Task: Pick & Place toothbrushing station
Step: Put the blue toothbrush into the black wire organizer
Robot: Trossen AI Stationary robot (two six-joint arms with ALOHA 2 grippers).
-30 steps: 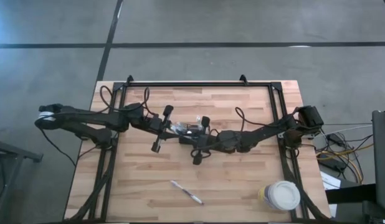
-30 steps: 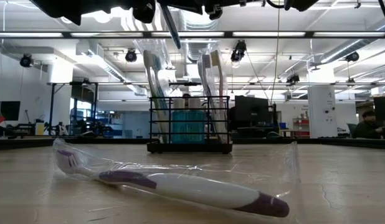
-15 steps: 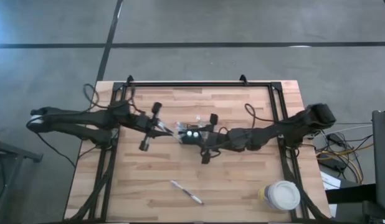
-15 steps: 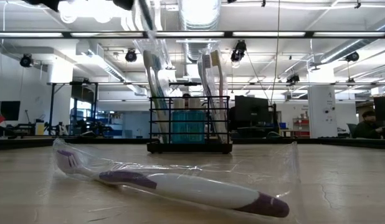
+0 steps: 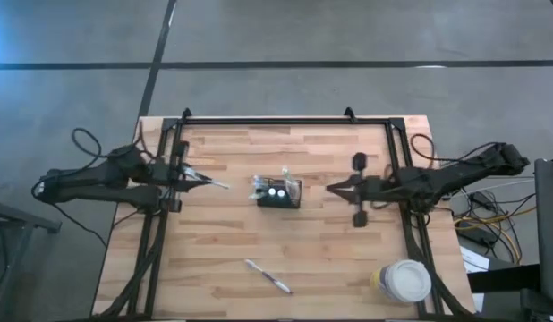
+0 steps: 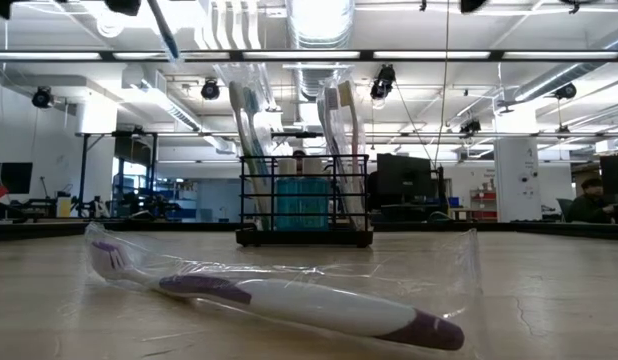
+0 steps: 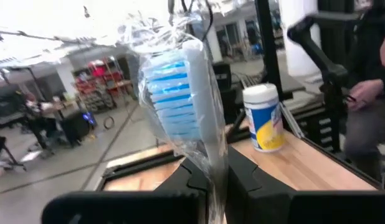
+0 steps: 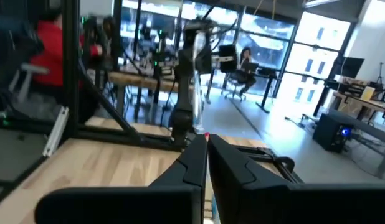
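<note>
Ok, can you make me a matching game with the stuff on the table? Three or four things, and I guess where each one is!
Things:
1. black wire caddy
2. white-lidded tub
3. wrapped toothbrush with blue bristles
4. wrapped toothbrush with a purple and white handle

Places:
A. lying flat on the table, near its front edge
B. held in the left gripper, at the table's left edge
C. standing in the middle of the table
D. at the table's front right corner

Pairs: 1-C, 2-D, 3-B, 4-A
</note>
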